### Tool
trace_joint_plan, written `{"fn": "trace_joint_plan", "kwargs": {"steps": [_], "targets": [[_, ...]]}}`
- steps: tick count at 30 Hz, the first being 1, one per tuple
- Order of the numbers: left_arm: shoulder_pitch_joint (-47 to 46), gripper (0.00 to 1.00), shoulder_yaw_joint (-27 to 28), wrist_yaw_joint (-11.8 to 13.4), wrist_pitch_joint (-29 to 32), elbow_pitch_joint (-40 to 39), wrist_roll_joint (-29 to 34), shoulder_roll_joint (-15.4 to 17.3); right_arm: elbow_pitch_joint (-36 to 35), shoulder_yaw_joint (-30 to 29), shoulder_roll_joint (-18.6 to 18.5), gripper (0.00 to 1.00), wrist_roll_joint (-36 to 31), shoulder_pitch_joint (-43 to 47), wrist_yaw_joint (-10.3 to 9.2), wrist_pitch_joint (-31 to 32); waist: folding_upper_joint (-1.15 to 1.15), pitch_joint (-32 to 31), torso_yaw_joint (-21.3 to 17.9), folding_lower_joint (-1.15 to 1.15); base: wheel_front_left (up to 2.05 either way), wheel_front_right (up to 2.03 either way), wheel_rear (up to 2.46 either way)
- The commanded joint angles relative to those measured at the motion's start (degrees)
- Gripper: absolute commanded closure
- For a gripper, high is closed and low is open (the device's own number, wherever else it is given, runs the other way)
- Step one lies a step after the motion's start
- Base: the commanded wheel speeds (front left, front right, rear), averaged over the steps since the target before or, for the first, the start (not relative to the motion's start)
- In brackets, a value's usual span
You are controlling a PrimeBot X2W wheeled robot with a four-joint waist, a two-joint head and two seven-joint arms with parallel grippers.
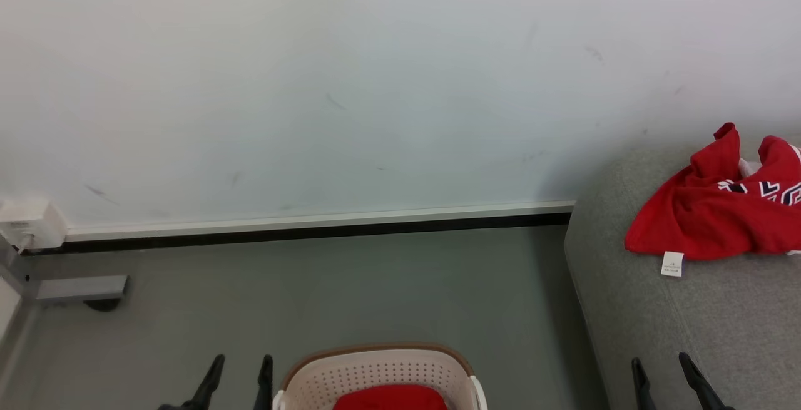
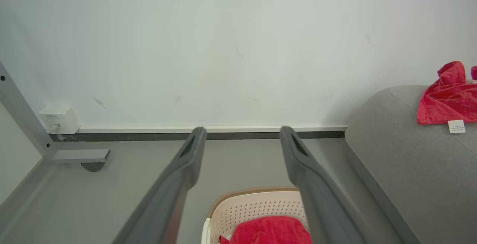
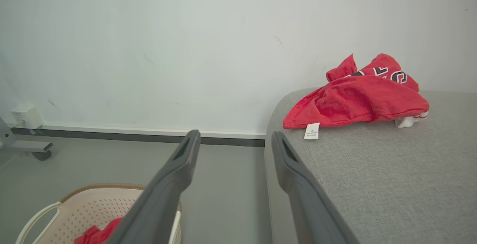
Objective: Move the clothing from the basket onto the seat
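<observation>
the left gripper (image 1: pixel 241 367) sits at the lower left of the head view, its two dark fingers pointing up and spread well apart with nothing between them. in its wrist view the gap between them frames grey floor (image 2: pixel 242 162) and the far rim of the basket (image 1: pixel 375 351). the right gripper (image 1: pixel 659 365) is posed alike at the lower right, its fingers parted and empty. in its wrist view one finger lies over the floor and the other over the rounded end of the seat (image 1: pixel 688 335).

the basket stands on the floor between the two grippers, just beside the left one, with a heap of red fabric (image 1: pixel 391 397) inside it. a red garment (image 1: pixel 707 216) lies crumpled on the seat, near the end by the pale wall (image 1: pixel 375 84) and well apart from the right gripper. a white label tag (image 1: pixel 672 264) rests at its near edge, and dark-and-white lettering shows on its upper folds.
</observation>
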Motion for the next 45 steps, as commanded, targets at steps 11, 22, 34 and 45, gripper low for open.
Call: {"fn": "trace_joint_plan", "kwargs": {"steps": [11,22,34,45], "targets": [[-10.86,0.00,-6.16,-2.29,2.54,4.88,3.41,1.25,-3.69,0.29,-0.01,0.00,0.94,-5.04,-0.13,-0.18,0.00,9.91,-5.74,0.00,0.00,0.00,0.00],[-26.70,0.00,-12.69,-3.37,12.81,13.80,5.59,2.57,-7.19,1.59,0.00,0.00,2.61,-12.98,-0.13,-0.18,0.00,24.44,-9.77,0.00,0.00,0.00,0.00],[-38.13,0.00,-16.01,-2.57,22.00,27.74,7.95,3.42,-9.70,2.79,0.01,0.00,4.30,-20.16,-0.13,-0.18,0.00,36.60,-12.30,0.00,0.00,0.00,0.00],[-47.36,0.00,-16.88,0.03,24.53,41.34,8.52,3.20,-11.64,2.82,0.00,0.00,5.28,-23.17,-0.13,-0.18,0.00,46.02,-13.85,0.00,0.00,0.00,0.00]]}}
